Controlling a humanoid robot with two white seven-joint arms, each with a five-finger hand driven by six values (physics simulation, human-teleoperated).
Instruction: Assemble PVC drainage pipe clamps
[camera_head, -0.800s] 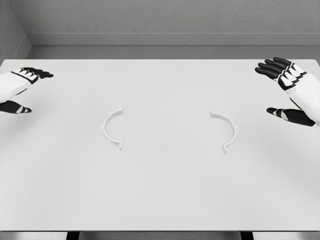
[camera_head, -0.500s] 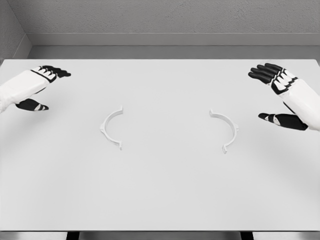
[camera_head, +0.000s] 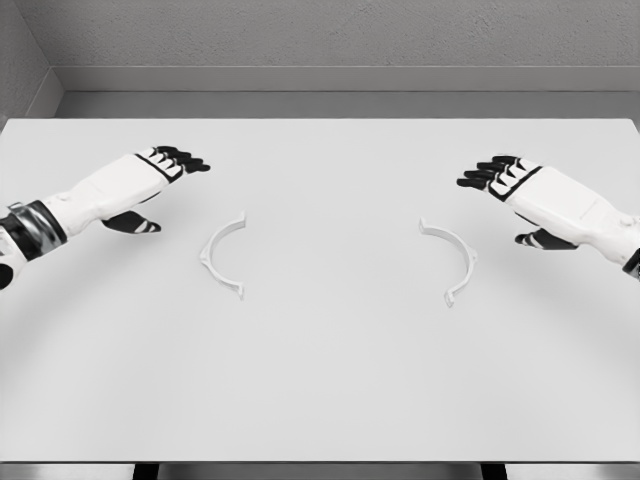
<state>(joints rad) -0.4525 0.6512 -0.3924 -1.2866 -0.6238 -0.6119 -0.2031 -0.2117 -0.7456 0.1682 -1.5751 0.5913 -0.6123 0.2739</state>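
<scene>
Two white half-ring clamp pieces lie flat on the white counter (camera_head: 320, 400), well apart from each other, their open sides facing one another. The left clamp half (camera_head: 222, 255) lies just beyond and below the fingertips of the left robot hand (camera_head: 140, 185), toward the middle of the counter, not touching it. The right clamp half (camera_head: 453, 261) lies below and slightly inward of the right robot hand (camera_head: 530, 195), also clear of it.

Both robot hands hover palm-down, fingers extended and loosely spread, thumbs hanging beneath, holding nothing.

Compared with half a second ago, both hands have moved inward from the counter's side edges toward the centre and dropped lower, so each now sits near its clamp half. The clamp halves themselves have not shifted.

No writing, brand or label can be read on any surface.
</scene>
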